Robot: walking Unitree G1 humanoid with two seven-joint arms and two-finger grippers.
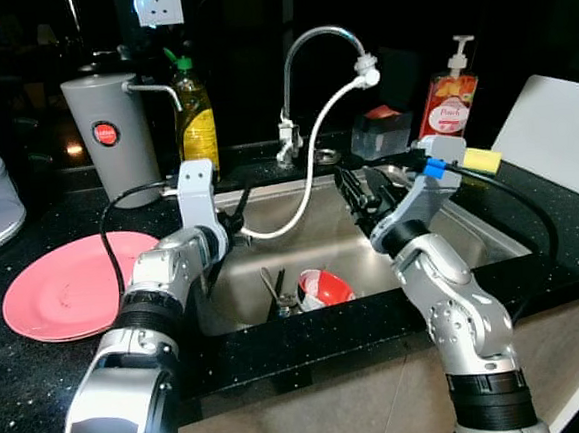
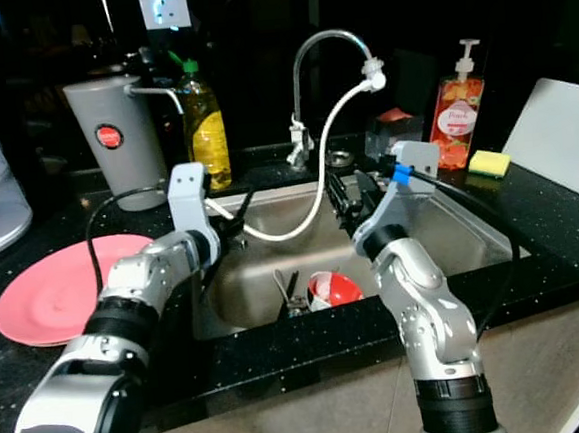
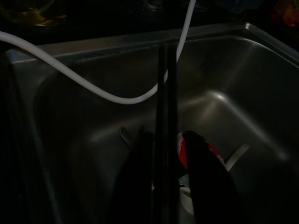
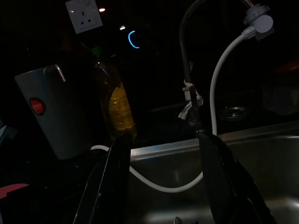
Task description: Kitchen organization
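Note:
A steel sink (image 1: 472,237) holds a red and white bowl (image 1: 323,288) and some cutlery (image 1: 279,296) on its bottom. My left gripper (image 1: 237,213) hovers over the sink's left rim. In the left wrist view it (image 3: 167,135) looks shut on a pair of thin black sticks (image 3: 166,93) that reach past its fingertips, with the bowl (image 3: 205,151) below. My right gripper (image 1: 359,186) hangs over the middle of the sink, open, with nothing between its fingers (image 4: 117,177). A pink plate (image 1: 69,286) lies on the counter to the left.
A white hose (image 1: 311,165) sags from the tap (image 1: 303,65) into the sink between both grippers. Behind stand a grey jug (image 1: 113,140), an oil bottle (image 1: 196,119), a clear box (image 1: 381,129), a soap dispenser (image 1: 448,99) and a yellow sponge (image 1: 483,159). A white board (image 1: 559,135) lies right.

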